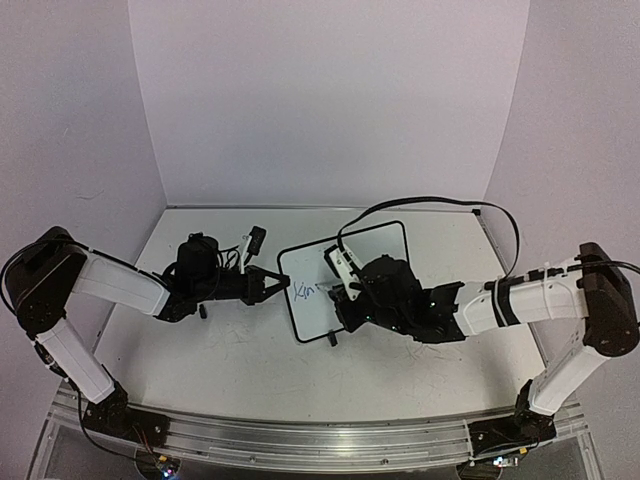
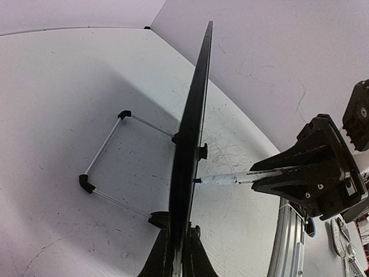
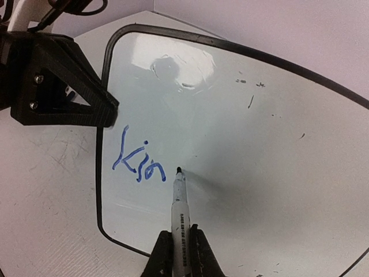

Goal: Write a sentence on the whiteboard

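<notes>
Found whiteboard point(image 1: 385, 245) standing mid-counter point(image 1: 250, 370), propped on its wire stand point(image 2: 106, 151) and leaning back. Found left jaws closed on its left rim. Judged this a brace, so that pen pressure cannot push or swing the board. Found right jaws clamped on the marker point(image 3: 179, 202), barrel pointed square at the writing face, tip touching the board just right of the blue letters. Read the sentence point(image 3: 138, 157) as "Kin" only. Rated the task barely begun, with the next stroke probably carrying the word on rightward.

Checked room. Saw plenty of bare face to the right of the tip and above it. Saw none leftward: "K" sits close to the left frame, and the left fingers point(image 3: 63, 86) overlap that frame just above it. Noted the line slanting downhill in the right wrist view. Should watch the lower rim, and the far right frame, as the words lengthen.
</notes>
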